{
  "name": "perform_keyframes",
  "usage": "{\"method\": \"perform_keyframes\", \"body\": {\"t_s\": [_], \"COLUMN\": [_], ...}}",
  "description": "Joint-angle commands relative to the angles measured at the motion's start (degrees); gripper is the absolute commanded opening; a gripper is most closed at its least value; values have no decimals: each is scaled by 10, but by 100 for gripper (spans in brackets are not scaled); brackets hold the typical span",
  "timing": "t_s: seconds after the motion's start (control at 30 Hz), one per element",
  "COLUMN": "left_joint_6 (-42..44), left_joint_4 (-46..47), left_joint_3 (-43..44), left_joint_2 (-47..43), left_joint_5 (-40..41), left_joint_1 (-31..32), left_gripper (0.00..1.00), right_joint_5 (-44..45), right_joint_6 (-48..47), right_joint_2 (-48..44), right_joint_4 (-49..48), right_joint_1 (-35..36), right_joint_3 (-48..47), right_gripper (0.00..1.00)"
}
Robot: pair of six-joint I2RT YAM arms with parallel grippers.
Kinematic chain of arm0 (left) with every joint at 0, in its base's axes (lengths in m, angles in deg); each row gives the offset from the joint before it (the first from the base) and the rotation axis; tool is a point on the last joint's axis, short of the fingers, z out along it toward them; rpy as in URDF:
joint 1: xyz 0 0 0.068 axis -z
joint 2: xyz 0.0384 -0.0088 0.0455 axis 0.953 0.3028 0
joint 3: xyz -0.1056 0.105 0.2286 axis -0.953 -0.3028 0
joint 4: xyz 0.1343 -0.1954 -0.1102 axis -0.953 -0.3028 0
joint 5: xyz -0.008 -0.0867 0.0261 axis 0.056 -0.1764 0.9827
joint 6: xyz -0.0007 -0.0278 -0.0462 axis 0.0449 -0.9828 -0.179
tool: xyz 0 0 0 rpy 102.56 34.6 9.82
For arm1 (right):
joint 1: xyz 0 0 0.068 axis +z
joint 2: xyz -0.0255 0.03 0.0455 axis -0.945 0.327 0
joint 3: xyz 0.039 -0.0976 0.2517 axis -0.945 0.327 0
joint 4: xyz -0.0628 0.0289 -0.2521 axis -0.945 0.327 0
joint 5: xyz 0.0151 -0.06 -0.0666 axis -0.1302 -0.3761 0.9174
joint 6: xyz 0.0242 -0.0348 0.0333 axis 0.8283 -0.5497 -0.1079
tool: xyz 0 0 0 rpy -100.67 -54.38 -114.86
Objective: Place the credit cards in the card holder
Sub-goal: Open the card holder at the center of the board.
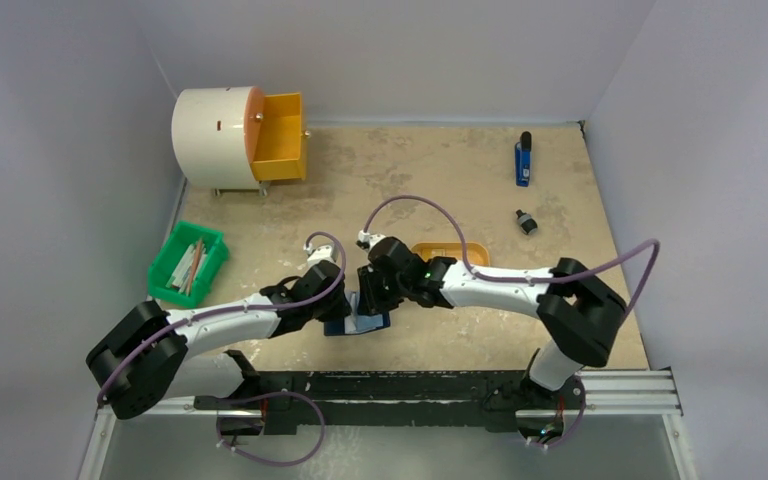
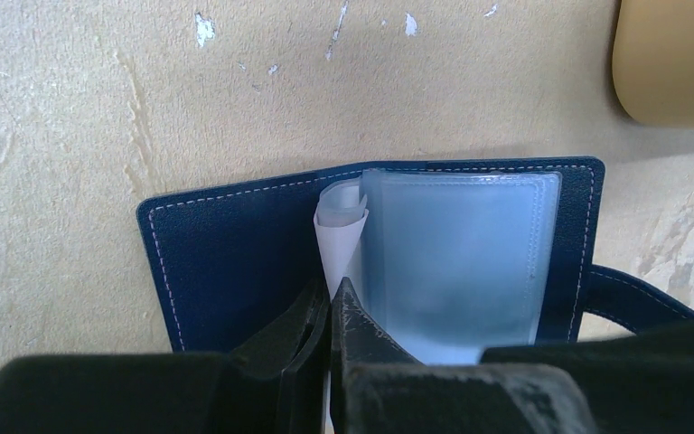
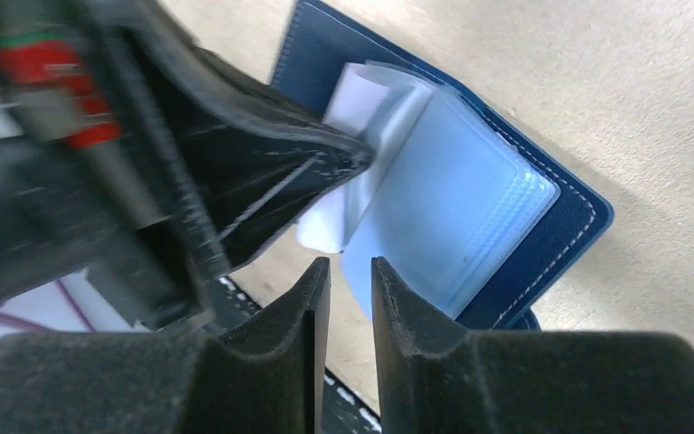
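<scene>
Tan scuffed tabletop [image 1: 440, 180] carries the open card holder [image 2: 235, 262], where the left gripper [image 2: 330, 303] pinches a whitish plastic sleeve; the right gripper [image 3: 351, 280] nearby is almost closed, empty.

You see the card holder [image 2: 235, 262] — matt stitched leather-like navy, glossy clear plastic sleeves [image 2: 456, 253] — on a rough, chipped table [image 2: 99, 108].

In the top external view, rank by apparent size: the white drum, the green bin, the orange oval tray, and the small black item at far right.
1. White drum, clearly largest.
2. Green bin.
3. Orange oval tray; the right arm hides part of it, so its place against the bin is unsure.
4. Small black item, smallest.
</scene>
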State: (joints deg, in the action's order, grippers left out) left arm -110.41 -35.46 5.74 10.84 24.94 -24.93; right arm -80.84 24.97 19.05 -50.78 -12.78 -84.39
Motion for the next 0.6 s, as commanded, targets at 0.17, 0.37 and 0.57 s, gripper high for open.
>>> {"method": "perform_keyframes", "body": {"t_s": [0.17, 0.37, 0.57], "left_joint_6": [-3, -8, -17], "left_joint_4": [-55, -124, -125], "left_joint_3": [13, 47, 80], "left_joint_2": [-46, -117, -163], "left_joint_5": [41, 66, 46], "left_joint_1": [1, 1, 1], "left_gripper": [16, 50, 53], "right_joint_5": [34, 37, 36], "right_joint_6": [12, 11, 8], "right_joint_2": [54, 67, 76], "right_joint_4": [30, 30, 28], "right_joint_1": [1, 1, 1], "right_joint_3": [-12, -13, -16], "right_gripper": [23, 22, 22]}}
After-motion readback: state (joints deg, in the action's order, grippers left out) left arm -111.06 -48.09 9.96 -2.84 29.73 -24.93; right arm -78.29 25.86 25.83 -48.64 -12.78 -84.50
